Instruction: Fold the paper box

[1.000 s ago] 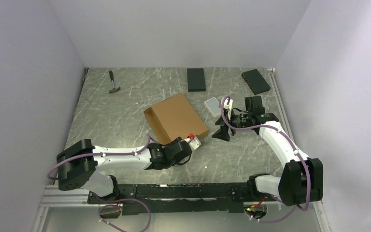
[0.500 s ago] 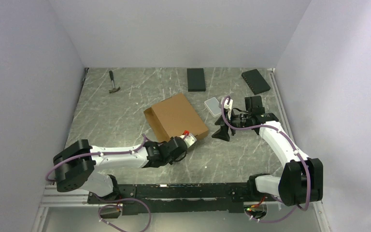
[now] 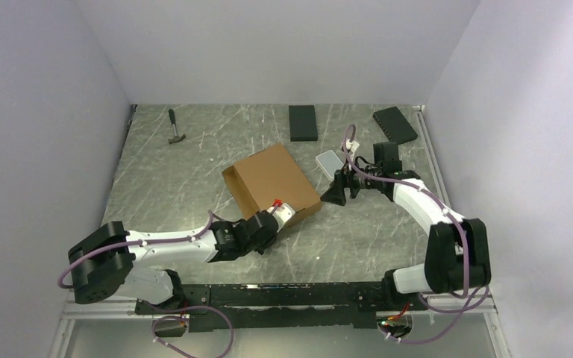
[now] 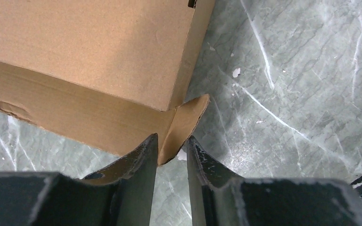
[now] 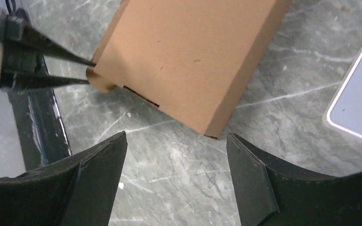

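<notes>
While the brown cardboard box (image 3: pixel 272 181) lies in the middle of the frame, the left gripper (image 4: pixel 171 140) closes on its corner flap (image 4: pixel 185 117) and the right gripper (image 5: pixel 175 137) hangs wide open beside it

paper box (image 3: pixel 272 179): mid table (image 3: pixel 186 186) | left gripper (image 4: pixel 172 143): at its near corner | right gripper (image 5: pixel 175 136): just right

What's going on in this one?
The left claw is closing around a small tab sticking out at the near corner of the paper box, which looks mostly folded with its lid down. The right claw hovers open off the box's right side, holding nothing.
</notes>
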You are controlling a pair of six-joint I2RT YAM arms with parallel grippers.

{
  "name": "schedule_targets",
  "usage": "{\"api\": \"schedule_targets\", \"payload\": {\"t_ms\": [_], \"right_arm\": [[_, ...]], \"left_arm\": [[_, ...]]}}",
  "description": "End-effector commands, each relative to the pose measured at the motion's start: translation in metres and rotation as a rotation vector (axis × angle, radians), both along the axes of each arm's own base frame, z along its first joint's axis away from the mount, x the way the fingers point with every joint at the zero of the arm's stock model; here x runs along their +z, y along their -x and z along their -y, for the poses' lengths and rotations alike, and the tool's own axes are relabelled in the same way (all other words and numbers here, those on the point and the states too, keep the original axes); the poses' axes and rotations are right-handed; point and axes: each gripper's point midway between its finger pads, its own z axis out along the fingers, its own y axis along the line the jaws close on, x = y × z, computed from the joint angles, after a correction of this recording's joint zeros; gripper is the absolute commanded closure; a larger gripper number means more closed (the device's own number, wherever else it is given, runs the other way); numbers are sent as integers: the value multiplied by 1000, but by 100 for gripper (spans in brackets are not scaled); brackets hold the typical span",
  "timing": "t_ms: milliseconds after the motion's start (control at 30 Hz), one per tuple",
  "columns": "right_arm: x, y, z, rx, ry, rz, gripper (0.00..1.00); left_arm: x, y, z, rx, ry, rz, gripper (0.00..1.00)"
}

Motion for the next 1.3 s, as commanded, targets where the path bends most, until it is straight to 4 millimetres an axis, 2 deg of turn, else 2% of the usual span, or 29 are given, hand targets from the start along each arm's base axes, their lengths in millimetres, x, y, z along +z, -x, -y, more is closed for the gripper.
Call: {"api": "schedule_targets", "payload": {"t_ms": [0, 100, 333, 500, 600, 800, 933, 1000, 1267], "right_arm": [[-13, -26, -5, -161, -68, -168, 19], [-28, -37, -4, -211, -52, -232, 19], [-50, -43, -12, -209, -74, -382, 22], [-56, -42, -21, -173, -124, -487, 23], [-60, -42, -22, -170, -135, -515, 23], [-76, -43, -18, -209, -93, -545, 27], [-88, -45, -10, -259, -50, -556, 45], [-93, -47, -5, -282, -33, -560, 50], [-101, -47, -1, -304, -11, -572, 52]], "left_arm": [[11, 0, 14, -3, 115, -5, 66], [10, 0, 15, -10, 131, -6, 67], [5, -1, 15, -12, 145, -14, 69], [2, -2, 14, -2, 150, -26, 89], [-1, -1, 11, 5, 149, -36, 95], [-2, 0, 6, 31, 161, -37, 98], [-2, 1, 3, 42, 174, -41, 99], [-3, 2, 1, 49, 180, -44, 100], [-7, 4, -3, 74, 190, -62, 100]]}}
